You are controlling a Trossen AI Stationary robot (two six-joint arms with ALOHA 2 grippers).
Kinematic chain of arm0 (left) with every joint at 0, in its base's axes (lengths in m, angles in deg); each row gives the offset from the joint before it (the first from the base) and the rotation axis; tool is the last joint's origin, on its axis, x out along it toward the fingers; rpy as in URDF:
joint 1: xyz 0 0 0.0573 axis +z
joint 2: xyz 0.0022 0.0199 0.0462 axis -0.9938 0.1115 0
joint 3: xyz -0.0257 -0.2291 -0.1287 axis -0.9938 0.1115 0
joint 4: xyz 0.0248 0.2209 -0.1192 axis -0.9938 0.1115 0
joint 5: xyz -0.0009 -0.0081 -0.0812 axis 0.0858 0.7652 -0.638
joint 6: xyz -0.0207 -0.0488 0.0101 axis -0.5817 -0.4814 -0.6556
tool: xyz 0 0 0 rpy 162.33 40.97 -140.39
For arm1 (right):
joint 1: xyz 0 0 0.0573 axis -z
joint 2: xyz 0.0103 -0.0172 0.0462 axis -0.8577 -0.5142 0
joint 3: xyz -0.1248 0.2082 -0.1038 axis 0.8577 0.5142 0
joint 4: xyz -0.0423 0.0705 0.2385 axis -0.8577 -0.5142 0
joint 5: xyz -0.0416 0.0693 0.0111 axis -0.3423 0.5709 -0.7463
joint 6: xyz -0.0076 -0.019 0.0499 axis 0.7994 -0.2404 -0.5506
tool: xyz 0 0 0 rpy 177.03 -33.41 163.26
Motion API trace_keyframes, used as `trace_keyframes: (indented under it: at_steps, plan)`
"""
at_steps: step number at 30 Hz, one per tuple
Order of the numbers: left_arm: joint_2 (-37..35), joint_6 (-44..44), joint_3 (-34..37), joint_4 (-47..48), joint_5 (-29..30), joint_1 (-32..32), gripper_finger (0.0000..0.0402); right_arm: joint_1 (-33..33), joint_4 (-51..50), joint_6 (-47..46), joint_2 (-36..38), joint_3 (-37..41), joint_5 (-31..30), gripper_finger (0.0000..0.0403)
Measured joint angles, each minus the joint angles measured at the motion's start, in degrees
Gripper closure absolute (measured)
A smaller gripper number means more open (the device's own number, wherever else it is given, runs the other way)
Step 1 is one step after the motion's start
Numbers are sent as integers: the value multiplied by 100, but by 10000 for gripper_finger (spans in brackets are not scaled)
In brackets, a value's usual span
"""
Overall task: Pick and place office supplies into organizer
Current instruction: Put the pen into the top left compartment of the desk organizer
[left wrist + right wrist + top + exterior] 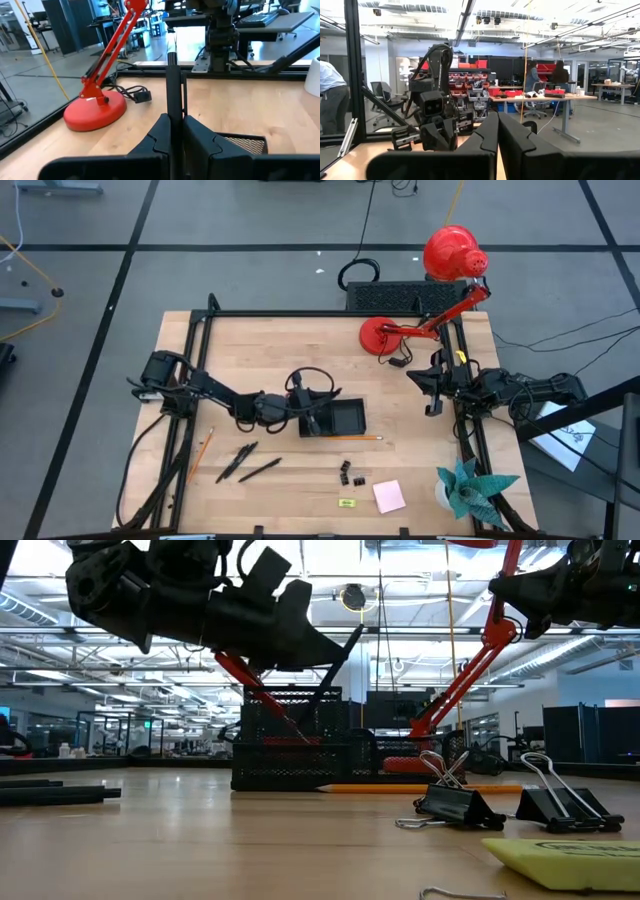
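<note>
On the pale wooden table (300,350), the left gripper (175,131) clamps a slim dark pen (173,90) over the black mesh plastic organizer tray (345,418) at centre (the closed right gripper (497,132) waits at the right edge).

- i see a black mesh-patterned organizer (347,418) at the table's centre.
- a red-handled pair of scissors (262,695) stands in it, seen in the low view.
- an orange pencil (355,438) lies at 6 o'clock of the organizer; another orange pencil (203,449) lies at 8 o'clock.
- dark pens (247,463) lie at 7 o'clock.
- black clips (350,474) sit at 6 o'clock, with silver wire handles.
- pink sticky-note pad (389,496) and a yellow-green piece (347,503) lie near 5 o'clock.
- a red lamp (452,255) at 1 o'clock; a teal paper plant (470,484) at 4 o'clock.
- the table (250,355) is pale wood grain.
- the left gripper (172,125) clamps a black pen (173,90).
</note>
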Motion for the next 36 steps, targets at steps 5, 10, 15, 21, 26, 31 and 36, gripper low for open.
trace_keyframes:
  at_steps: [5, 10, 15, 21, 26, 31, 36]
  plan:
    - [0, 3, 0, 50, -2, -29, 371, 1, 1, 0, 0, -1, -1, 399]
    - [-1, -90, 0, 80, -296, -16, 365, 1, 1, 1, 0, -1, -4, 399]
    - [-2, -137, 0, 83, -352, -12, 333, 1, 3, 2, 0, -2, -7, 399]
    - [0, -138, 0, 83, -461, -10, 317, 0, 3, 3, 0, 0, -6, 399]
    - [0, -125, 0, 85, -473, -10, 329, 1, 5, 4, 0, -1, -7, 399]
    - [-35, -85, 0, 117, -606, -10, 328, 1, 5, 4, 0, -1, -7, 399]
    - [-258, 121, 0, 157, -604, -10, 314, 1, 5, 4, 0, -2, -7, 399]
